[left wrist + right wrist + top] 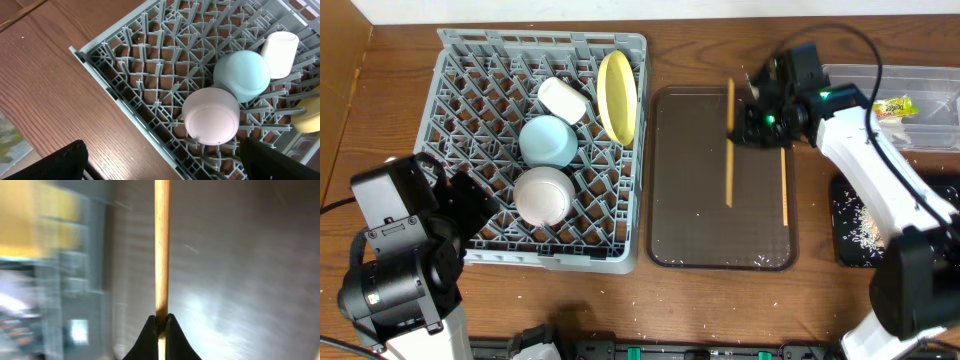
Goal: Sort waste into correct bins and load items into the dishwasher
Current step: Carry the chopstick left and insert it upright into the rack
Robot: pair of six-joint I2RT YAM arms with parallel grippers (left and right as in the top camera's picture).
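The right claw [738, 122] is squeezed shut on one wooden chopstick [730, 170]. In the right wrist view the two black tips pinch the stick between them. The claw holds it nearer its far end than its near end, so most of the stick hangs out toward the robot. The stick is over the dark brown tray [720, 240]. Its long way runs from far to near, in line with the tray's long side. I cannot tell how high it is above the tray. The grey dish rack [542, 38] is where the stick should go, and it lies to the left of this claw, right beside the tray. So the next move, I think, is a sideways one to the left, and the long stick may need to be turned or tipped to slip between the pegs. The second chopstick [785, 190] lies flat on the tray, just to the right of the held one and pointing the same way. The left claw [470, 205] is spread wide with nothing in it, above the rack's near left corner. It is far from both sticks, so the right arm is the nearer one.
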